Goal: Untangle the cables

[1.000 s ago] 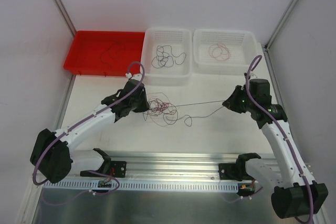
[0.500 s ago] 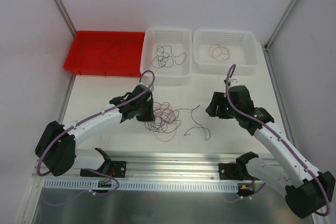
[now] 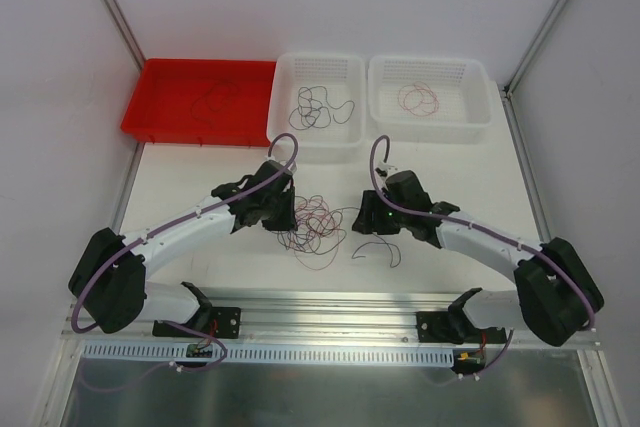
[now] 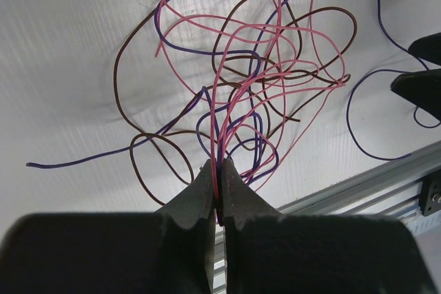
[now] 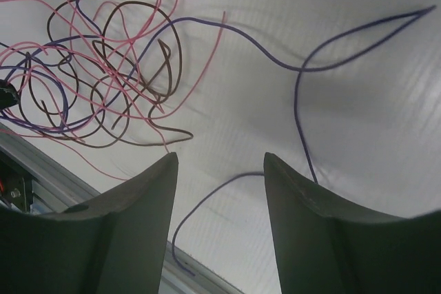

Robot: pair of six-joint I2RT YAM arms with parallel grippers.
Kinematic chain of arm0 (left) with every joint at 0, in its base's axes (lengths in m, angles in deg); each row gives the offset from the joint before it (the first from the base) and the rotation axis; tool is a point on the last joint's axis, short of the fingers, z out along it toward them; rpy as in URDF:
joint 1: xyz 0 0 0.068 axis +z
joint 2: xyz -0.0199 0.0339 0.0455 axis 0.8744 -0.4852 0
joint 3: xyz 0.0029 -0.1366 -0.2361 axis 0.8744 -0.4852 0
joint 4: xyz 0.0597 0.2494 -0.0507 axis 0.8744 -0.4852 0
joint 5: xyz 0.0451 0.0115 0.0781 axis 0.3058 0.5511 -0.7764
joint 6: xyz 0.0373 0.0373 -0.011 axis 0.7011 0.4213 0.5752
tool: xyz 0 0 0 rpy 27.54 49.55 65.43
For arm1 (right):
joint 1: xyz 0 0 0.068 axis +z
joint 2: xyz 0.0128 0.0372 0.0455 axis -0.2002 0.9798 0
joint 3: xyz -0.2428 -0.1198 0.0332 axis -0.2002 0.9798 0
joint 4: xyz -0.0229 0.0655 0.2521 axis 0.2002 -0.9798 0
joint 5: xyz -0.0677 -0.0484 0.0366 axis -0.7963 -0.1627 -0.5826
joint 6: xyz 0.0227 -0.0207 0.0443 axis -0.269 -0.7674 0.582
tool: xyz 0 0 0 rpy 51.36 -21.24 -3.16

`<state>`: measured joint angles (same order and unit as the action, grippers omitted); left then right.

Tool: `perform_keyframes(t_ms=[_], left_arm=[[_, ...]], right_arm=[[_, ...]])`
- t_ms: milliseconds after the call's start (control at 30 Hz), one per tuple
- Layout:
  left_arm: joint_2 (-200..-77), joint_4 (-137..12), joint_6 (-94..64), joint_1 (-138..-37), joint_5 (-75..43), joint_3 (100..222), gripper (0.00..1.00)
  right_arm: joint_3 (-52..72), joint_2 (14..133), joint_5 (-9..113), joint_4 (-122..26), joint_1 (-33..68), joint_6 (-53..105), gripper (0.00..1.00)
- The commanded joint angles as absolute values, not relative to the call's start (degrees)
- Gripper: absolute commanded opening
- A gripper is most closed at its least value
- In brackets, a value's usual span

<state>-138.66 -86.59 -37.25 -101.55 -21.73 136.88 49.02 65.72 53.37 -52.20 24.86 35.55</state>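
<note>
Left gripper [image 4: 219, 170] was clamped shut on several pink and purple strands at the near edge of the cable tangle [image 3: 312, 225], centre of the top view. Risk: a pull would likely drag or tighten the whole knot. Tangle showed no clear axis. Right gripper [image 5: 220, 163] hung part open and empty above the loose purple cable [image 5: 298, 94], which lay roughly left-right.

The top camera looks steeply down on the whole table [image 3: 450, 162] from behind the arms [image 3: 190, 222]. Both wrist cameras sit close above it, facing past their own fingers [image 4: 189, 201], and all three share the tangled cables [image 3: 315, 222].
</note>
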Motion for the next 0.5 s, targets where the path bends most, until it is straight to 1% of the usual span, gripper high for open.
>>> perform_keyframes(t_ms=[0, 133, 367, 433, 467], left_arm=[[-137.4, -86.8, -38.2, -102.2, -22.8, 138.1, 0.0], [-137.3, -86.8, -37.9, -102.2, -23.4, 138.1, 0.0], [-136.7, -86.7, -37.4, -102.2, -23.9, 137.9, 0.0], [-136.7, -86.7, -37.2, -102.2, -23.9, 137.9, 0.0], [-136.7, -86.8, -37.1, -102.2, -23.9, 137.9, 0.0]], right_arm=[[48.2, 69.1, 57.7, -42.2, 26.2, 34.4, 0.56], [47.0, 75.6, 60.6, -39.7, 27.7, 33.6, 0.56], [45.5, 80.9, 61.9, -37.6, 29.1, 33.0, 0.56], [45.2, 81.6, 61.8, -37.2, 29.2, 32.9, 0.54], [44.9, 82.4, 61.8, -37.1, 29.1, 32.9, 0.51]])
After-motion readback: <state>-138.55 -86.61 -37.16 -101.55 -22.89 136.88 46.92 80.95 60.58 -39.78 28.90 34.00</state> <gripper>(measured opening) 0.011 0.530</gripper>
